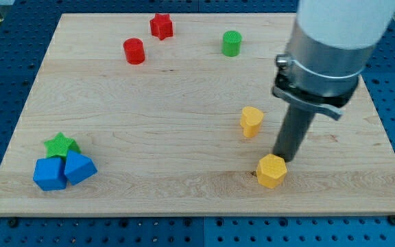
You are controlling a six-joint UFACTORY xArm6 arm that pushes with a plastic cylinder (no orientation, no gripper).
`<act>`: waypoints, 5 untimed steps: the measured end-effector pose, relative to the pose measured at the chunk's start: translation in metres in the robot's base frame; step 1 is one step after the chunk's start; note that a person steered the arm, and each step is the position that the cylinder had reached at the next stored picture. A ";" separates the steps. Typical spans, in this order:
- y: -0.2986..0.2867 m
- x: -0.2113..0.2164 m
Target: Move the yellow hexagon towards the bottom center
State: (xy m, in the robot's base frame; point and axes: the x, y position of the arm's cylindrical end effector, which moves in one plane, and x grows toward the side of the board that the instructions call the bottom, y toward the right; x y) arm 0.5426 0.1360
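One yellow hexagon [271,171] sits low on the bench [184,103], right of centre, with my tip [280,159], a bare rod end effector holding nothing, touching its upper-right edge, so bottom centre lies leftward.

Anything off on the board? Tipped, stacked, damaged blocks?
Nothing stands out. All blocks sit flat on the wooden board. The green star block is bunched against two blue blocks at the view's bottom left, touching but not stacked. My tip rests at the yellow hexagon block, on its top-right side.
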 end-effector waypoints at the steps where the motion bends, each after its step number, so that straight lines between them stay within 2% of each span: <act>1: 0.015 0.016; 3: 0.006 0.031; 5: -0.039 0.031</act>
State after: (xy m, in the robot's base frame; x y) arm 0.5736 0.0971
